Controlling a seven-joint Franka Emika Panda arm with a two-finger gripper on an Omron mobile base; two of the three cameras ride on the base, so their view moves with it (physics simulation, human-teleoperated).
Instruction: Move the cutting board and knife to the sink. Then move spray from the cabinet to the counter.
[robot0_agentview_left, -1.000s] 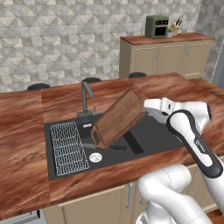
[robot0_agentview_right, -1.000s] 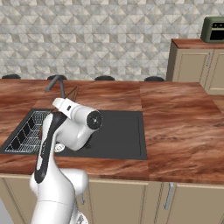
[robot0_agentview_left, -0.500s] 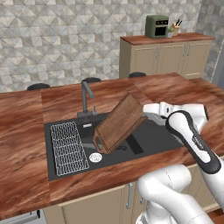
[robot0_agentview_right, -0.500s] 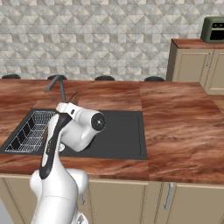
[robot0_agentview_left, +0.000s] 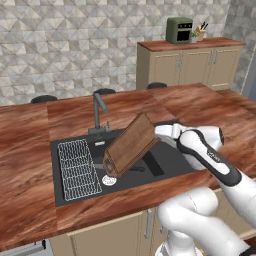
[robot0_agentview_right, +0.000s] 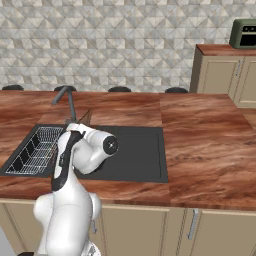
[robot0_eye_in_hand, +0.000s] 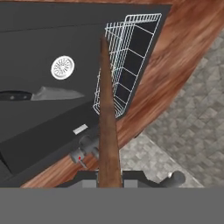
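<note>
Grey and beige tiled wall (robot0_agentview_left: 75, 45) runs behind a long reddish-brown wood-grain desk (robot0_agentview_left: 30, 150) that stands over beige panelled doors, and a second beige cabinet (robot0_agentview_left: 190, 65) at the far right carries a small green oven (robot0_agentview_left: 179, 30). Set into the desk is the sink (robot0_agentview_left: 165, 167), a large black rectangular basin, with a grey wire rack (robot0_agentview_left: 76, 167) in its left part and a slim curved grey faucet (robot0_agentview_left: 99, 107) rising at its far edge. Over the basin the cutting board (robot0_agentview_left: 130, 145) hangs tilted, a flat dark-brown wooden slab, its ridged short end low and near the round drain (robot0_agentview_left: 109, 180), its other end high and to the right at the robot's wrist. The hand view shows the board edge-on as a thin brown strip (robot0_eye_in_hand: 107, 131) running up from between the fingers, so the pincer (robot0_eye_in_hand: 109, 179) is closed on the board's upper end; its tips are mostly hidden by the wood. On the sink floor lies the knife (robot0_eye_in_hand: 41, 94), flat, its black handle pointing one way and its pointed silver-grey blade toward the drain, just beside it and apart from the board. In the right base view the board's top corner (robot0_agentview_right: 86, 117) peeks out behind the arm, near the faucet.
</note>
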